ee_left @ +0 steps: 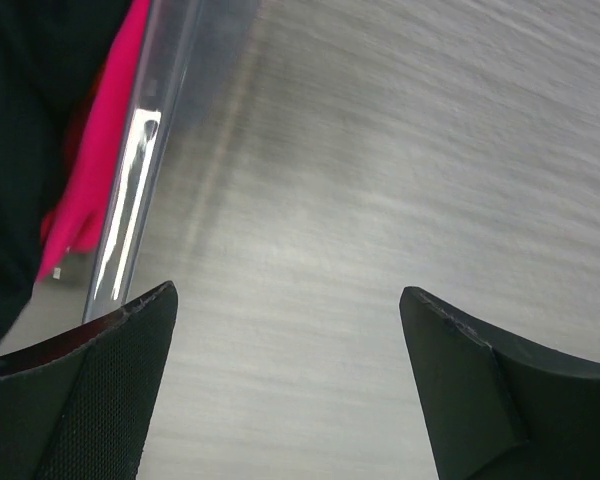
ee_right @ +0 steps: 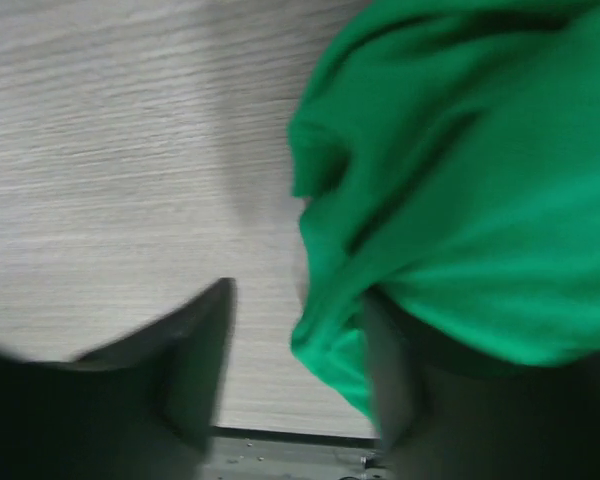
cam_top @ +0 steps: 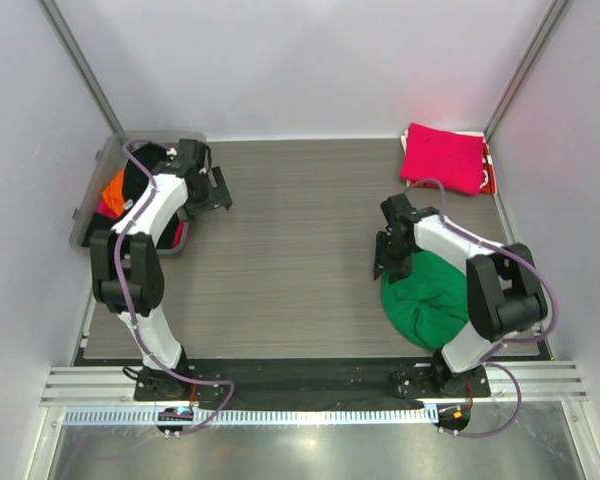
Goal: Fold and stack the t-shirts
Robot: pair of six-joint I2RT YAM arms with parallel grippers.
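A bright green t-shirt [cam_top: 430, 300] [ee_right: 460, 150] lies crumpled on the table at the near right. My right gripper [cam_top: 388, 262] [ee_right: 298, 295] is at its left edge, jaws apart. A fold of green cloth hangs between them against the right finger [ee_right: 410, 400], while the left finger [ee_right: 180, 350] stands clear of it over bare table. A folded magenta-pink t-shirt [cam_top: 442, 158] rests at the far right corner. My left gripper [cam_top: 218, 190] [ee_left: 288, 292] hovers open and empty over the table beside the tub. Orange [cam_top: 115, 188] and black [cam_top: 145, 160] shirts lie in the tub.
The clear plastic tub [cam_top: 90, 200] [ee_left: 140, 150] stands at the far left, with pink [ee_left: 100, 130] and black [ee_left: 20, 120] cloth behind its wall. A red and white item [cam_top: 488, 172] peeks out under the magenta shirt. White walls close in the table.
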